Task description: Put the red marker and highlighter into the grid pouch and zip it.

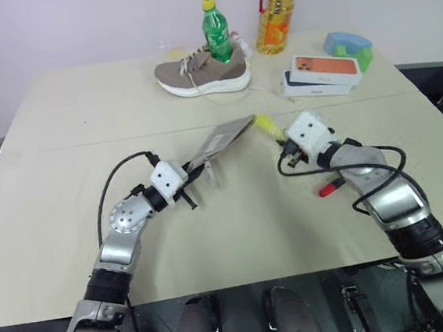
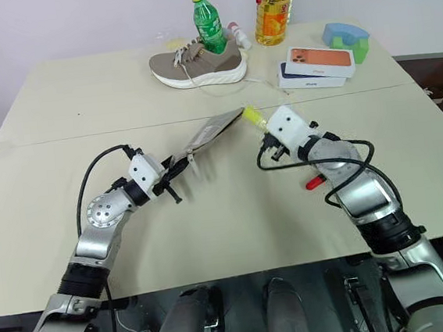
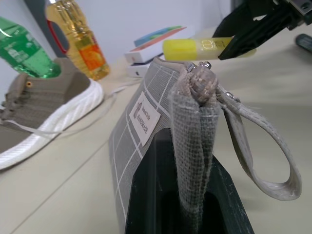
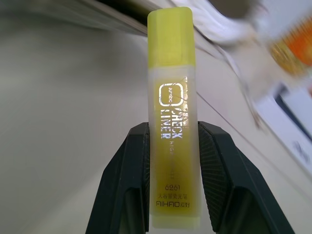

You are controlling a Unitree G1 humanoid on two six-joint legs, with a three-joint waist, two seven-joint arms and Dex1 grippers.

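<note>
Two grips: left gripper (image 3: 187, 195) clamped on raised grid pouch (image 3: 146, 122); right gripper (image 4: 173, 161) pinching highlighter (image 4: 173, 122) beside pouch mouth; red marker (image 1: 329, 188) on table (image 1: 70, 227)

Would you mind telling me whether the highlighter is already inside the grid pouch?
Not yet. The highlighter is clamped in the right gripper, its tip beside the raised end of the grid pouch, which the left gripper holds.

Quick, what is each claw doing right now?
Left claw: closed on the grid pouch.
Right claw: closed on the highlighter.
</note>
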